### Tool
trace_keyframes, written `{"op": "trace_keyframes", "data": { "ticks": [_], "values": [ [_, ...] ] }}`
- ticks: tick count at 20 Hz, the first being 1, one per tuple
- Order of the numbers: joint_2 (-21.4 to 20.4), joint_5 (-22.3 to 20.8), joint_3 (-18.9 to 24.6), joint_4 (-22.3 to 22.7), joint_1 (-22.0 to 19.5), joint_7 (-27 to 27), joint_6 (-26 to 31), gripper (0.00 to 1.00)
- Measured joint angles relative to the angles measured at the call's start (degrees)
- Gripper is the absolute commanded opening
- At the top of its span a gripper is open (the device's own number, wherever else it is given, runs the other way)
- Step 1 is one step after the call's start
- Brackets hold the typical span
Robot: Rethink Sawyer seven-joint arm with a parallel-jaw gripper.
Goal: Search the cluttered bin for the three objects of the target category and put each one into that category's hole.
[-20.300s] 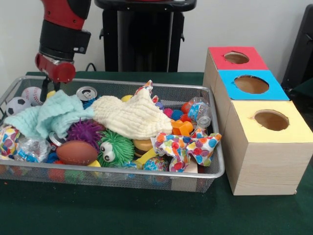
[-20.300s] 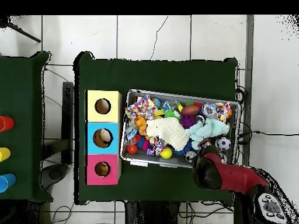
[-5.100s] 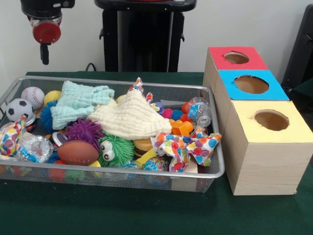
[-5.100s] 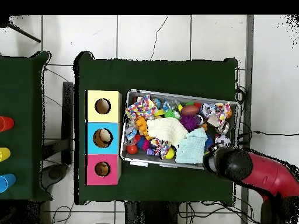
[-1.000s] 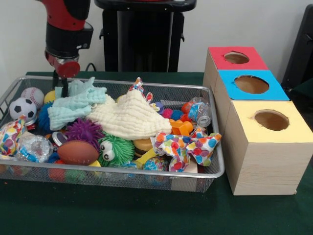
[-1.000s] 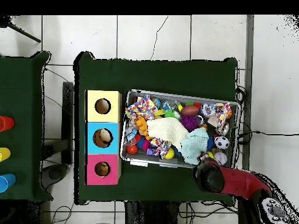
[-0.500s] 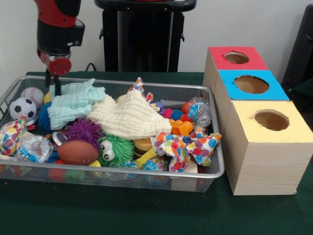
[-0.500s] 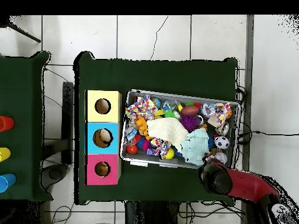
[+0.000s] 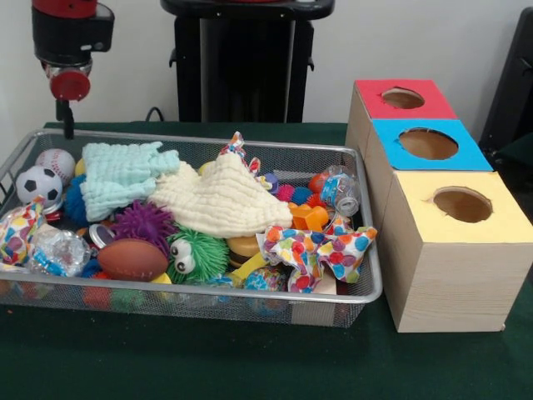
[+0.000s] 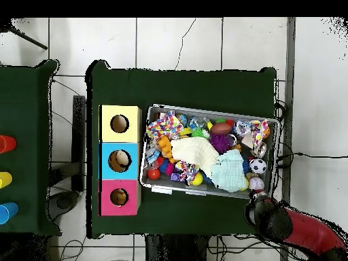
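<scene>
Arm: since the frame half a second back, your arm has lifted off the bin's end nearest the robot's right and drawn back to the bin's pedestal-side rim; in the overhead view it sits off that corner.
Gripper point(image 9: 64, 125): about level with the rim, carrying nothing that shows; whether the fingers are parted or closed, you cannot tell.
Bin point(image 9: 275, 152): wire basket on the green table, beside the three boxes, full of toys and cloths.
Mint cloth point(image 9: 119, 173): left lying flat in the bin's end nearest the arm, touching the cream cloth, no longer bunched under the tool.
What that means: likely a rummaging pass, not a pick; nothing from this move has gone into a hole.
Boxes point(image 9: 445, 250): red, blue and yellow tops in a row, each hole clear of the arm.
Cream cloth point(image 9: 221, 197): draped over the middle, hiding whatever sits below; your main obstacle.
Uncovered: baseball point(image 9: 54, 162) and soccer ball point(image 9: 32, 182) at the end nearest the arm.
Also in the way: spiky purple ball point(image 9: 143, 225), brown football point(image 9: 130, 259), green googly-eyed toy point(image 9: 196, 252), spotted cloth point(image 9: 318, 248).
</scene>
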Motion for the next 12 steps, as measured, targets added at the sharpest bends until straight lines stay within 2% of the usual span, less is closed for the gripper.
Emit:
{"op": "trace_keyframes", "data": {
  "ticks": [5,12],
  "values": [
    [0.1,-0.4,0.1,0.0,-1.0,0.0,0.2,1.00],
    [4.3,-1.9,0.1,-0.1,0.4,0.0,-0.5,1.00]
  ]
}}
